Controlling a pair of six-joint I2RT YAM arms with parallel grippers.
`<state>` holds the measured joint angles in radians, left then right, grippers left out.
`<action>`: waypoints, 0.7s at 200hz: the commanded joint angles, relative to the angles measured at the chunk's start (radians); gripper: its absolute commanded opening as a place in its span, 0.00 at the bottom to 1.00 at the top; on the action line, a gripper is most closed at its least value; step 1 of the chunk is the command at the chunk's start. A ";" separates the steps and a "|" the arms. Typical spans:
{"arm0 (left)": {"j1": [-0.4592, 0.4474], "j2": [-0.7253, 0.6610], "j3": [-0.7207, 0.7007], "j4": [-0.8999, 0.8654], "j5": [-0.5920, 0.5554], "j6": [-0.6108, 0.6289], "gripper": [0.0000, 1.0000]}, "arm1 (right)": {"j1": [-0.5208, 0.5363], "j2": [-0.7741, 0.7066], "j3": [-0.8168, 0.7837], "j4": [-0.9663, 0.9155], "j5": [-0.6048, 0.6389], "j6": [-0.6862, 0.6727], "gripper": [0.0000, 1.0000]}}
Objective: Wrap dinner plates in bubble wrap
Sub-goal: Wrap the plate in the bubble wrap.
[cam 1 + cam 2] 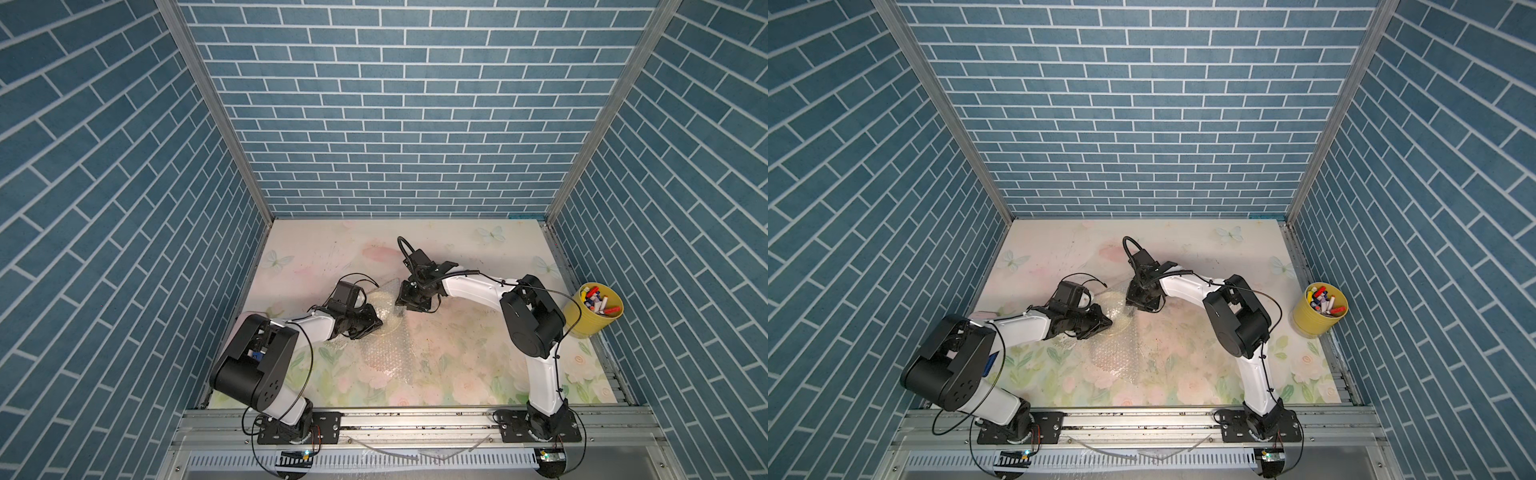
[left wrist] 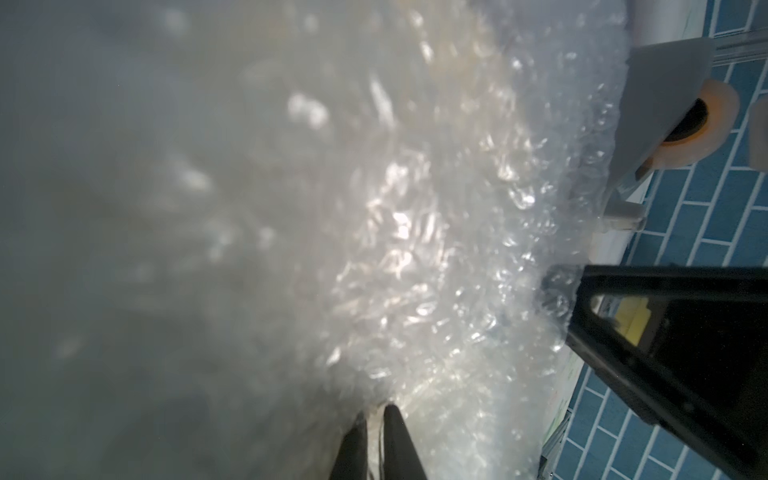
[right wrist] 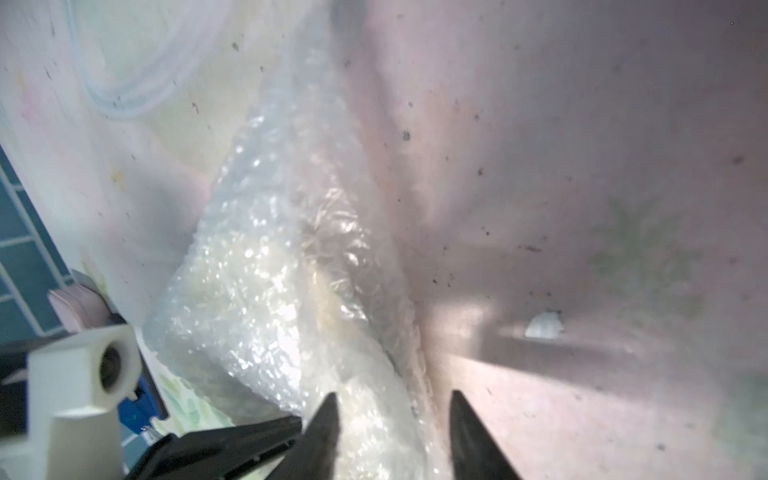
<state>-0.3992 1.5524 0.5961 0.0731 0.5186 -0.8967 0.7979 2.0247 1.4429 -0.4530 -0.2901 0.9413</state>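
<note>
The cream-yellow dinner plate (image 1: 380, 301) (image 1: 1113, 300) lies at mid table, mostly covered by the clear bubble wrap (image 1: 384, 349) (image 1: 1115, 353), which stretches from it towards the front. My left gripper (image 1: 377, 323) (image 2: 376, 415) comes in low from the left at the plate's near rim. Its jaws are almost together, with a thin fold of bubble wrap (image 2: 415, 249) pinched between them. My right gripper (image 1: 409, 305) (image 3: 394, 397) points down at the plate's right side, open. Its fingers straddle the edge of the bubble wrap (image 3: 266, 270) without pressing it.
A yellow cup of markers (image 1: 592, 318) (image 1: 1316, 320) stands at the right wall. Blue brick walls close in three sides of the floral table (image 1: 478, 353). A pale part of my right arm (image 2: 706, 112) shows beyond the wrap in the left wrist view.
</note>
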 commanded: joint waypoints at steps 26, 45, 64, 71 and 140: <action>-0.009 0.060 -0.059 0.066 -0.008 -0.069 0.12 | 0.078 -0.286 -0.352 0.052 -0.044 0.056 0.63; -0.008 0.062 -0.064 0.065 -0.015 -0.068 0.12 | 0.136 -0.343 -0.428 0.062 -0.058 0.094 0.61; -0.009 0.068 -0.068 0.066 -0.020 -0.067 0.12 | 0.185 -0.371 -0.480 0.073 -0.064 0.137 0.57; -0.008 0.071 -0.068 0.069 -0.020 -0.067 0.12 | 0.197 -0.375 -0.497 0.080 -0.064 0.151 0.54; -0.009 0.071 -0.045 0.039 -0.026 -0.058 0.12 | 0.252 -0.334 -0.471 -0.003 -0.035 0.166 0.16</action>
<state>-0.4015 1.5887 0.5625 0.2207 0.5472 -0.9661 1.0409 1.6913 0.9405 -0.3874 -0.3553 1.0893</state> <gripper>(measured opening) 0.120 0.296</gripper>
